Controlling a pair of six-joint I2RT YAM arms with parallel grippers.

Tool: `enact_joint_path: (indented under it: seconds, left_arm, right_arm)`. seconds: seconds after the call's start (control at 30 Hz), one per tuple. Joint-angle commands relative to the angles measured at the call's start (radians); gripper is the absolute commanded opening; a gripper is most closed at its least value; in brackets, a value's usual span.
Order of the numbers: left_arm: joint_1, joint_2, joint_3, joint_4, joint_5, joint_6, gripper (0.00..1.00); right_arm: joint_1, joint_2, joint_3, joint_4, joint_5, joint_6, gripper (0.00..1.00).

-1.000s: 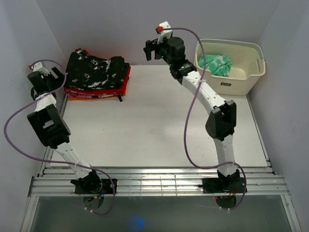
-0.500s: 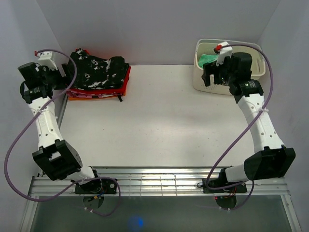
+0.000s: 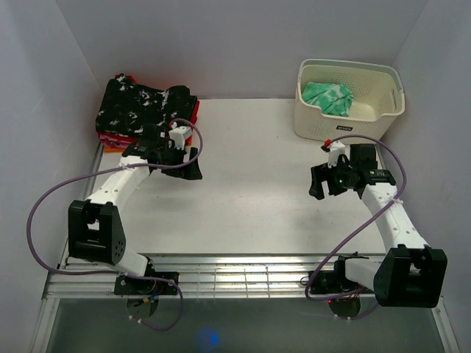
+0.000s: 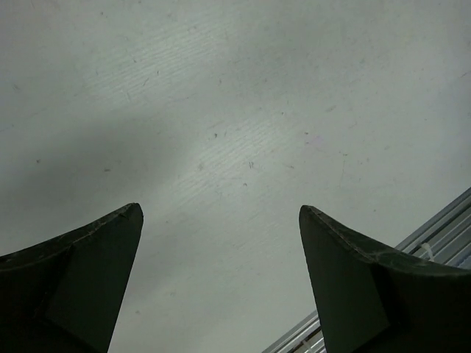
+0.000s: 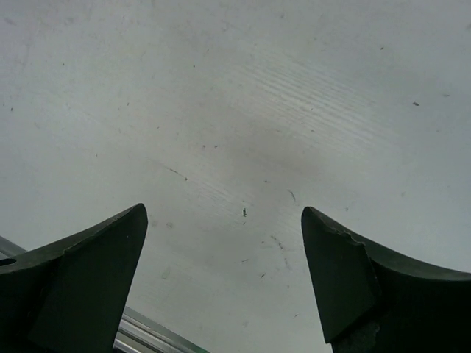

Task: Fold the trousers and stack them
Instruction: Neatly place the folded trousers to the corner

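Observation:
The trousers (image 3: pixel 140 107), black with white splatter marks, lie folded on top of a red garment (image 3: pixel 190 123) at the back left corner of the table. My left gripper (image 3: pixel 190 163) hangs over the bare white tabletop just in front of that stack, open and holding nothing; its wrist view shows both dark fingers (image 4: pixel 88 279) wide apart over the table. My right gripper (image 3: pixel 321 184) is low over the table's right side, in front of the basket, also open and empty, its fingers (image 5: pixel 360 279) spread.
A cream plastic basket (image 3: pixel 368 121) stands at the back right and holds a green patterned cloth (image 3: pixel 329 97). Grey walls close in the table on three sides. A metal rail (image 3: pixel 243 278) runs along the near edge by the arm bases.
Both arms swung toward the front. The left gripper came from the far left wall to the table in front of the stack. The right gripper left the basket and dropped toward the table's right side.

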Motion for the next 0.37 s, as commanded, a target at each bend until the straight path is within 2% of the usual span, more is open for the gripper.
enact_joint_path:
  seconds: [0.0,0.23,0.33]
  left_arm:
    - [0.014,-0.058,-0.068,0.036,-0.014,-0.032,0.98]
    - [0.014,-0.147,-0.160,0.076,-0.037,-0.022,0.98]
    - [0.014,-0.179,-0.166,0.081,-0.055,-0.026,0.98]
  right_arm:
    - [0.000,-0.028,-0.044,-0.016,-0.091,-0.042,0.90]
    - [0.001,-0.046,-0.071,-0.012,-0.126,-0.002,0.90]
    - [0.001,-0.049,-0.057,-0.015,-0.093,0.019,0.90]
